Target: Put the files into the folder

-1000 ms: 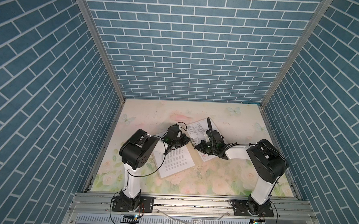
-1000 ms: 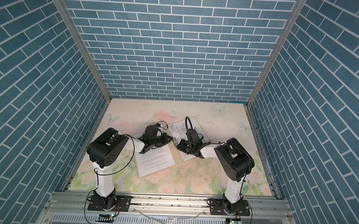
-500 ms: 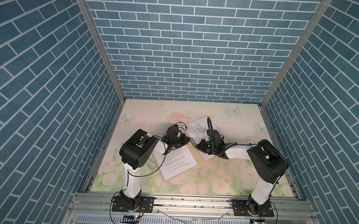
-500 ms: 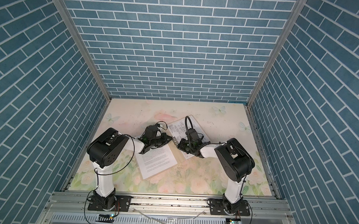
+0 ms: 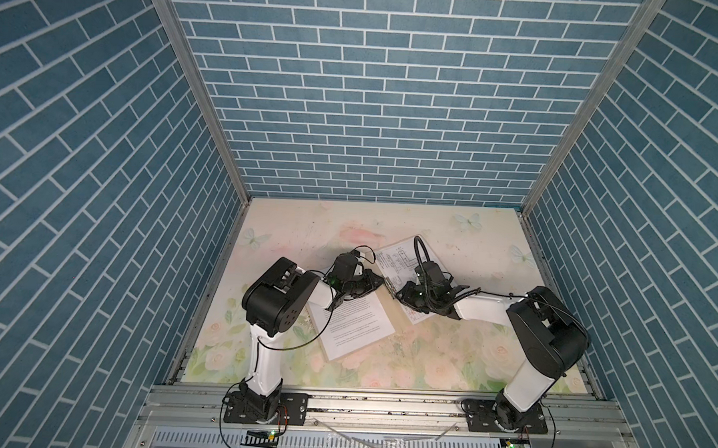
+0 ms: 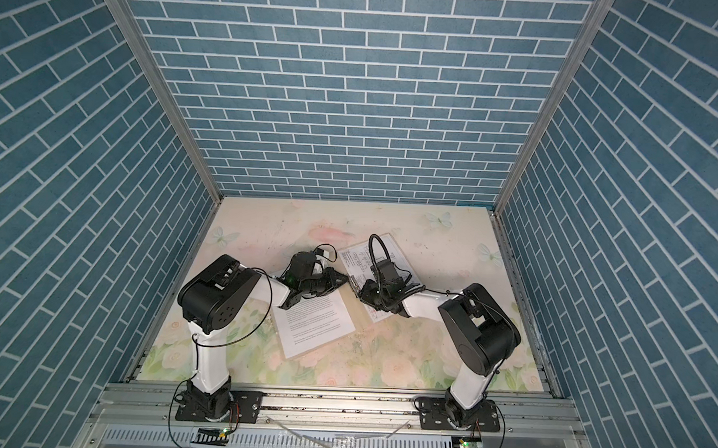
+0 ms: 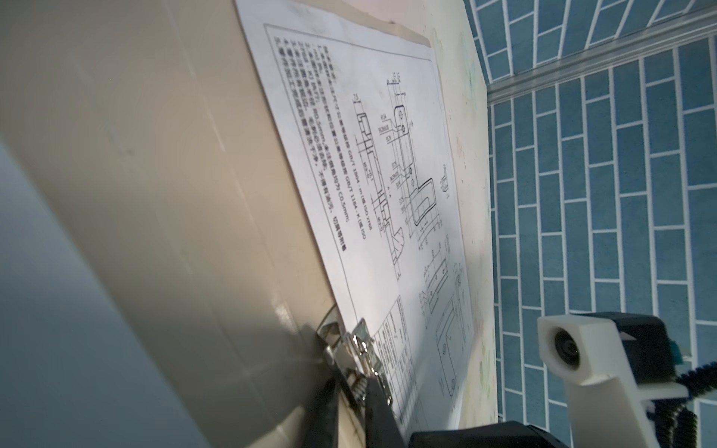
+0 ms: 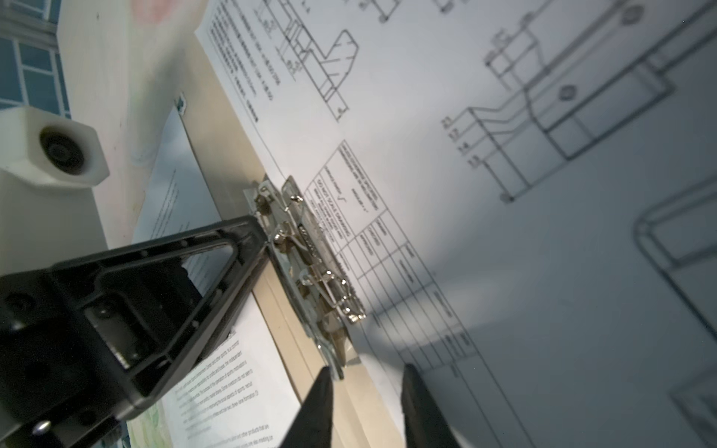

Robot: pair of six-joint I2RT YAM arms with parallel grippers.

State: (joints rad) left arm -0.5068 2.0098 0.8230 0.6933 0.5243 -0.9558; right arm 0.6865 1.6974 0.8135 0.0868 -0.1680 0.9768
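fyi your left gripper is pinching the metal clip nearly closed, right gripper is hovering half-open & empty over the drawing sheet in the folder, so imo you're risking the clip snapping shut w/o the text sheet lying alongside.

My arms are white links with bulky black joint housings, looping black cables (green LEDs lit), white wrist-camera mounts.

Overhead stereo pair; close, clip-facing wrists
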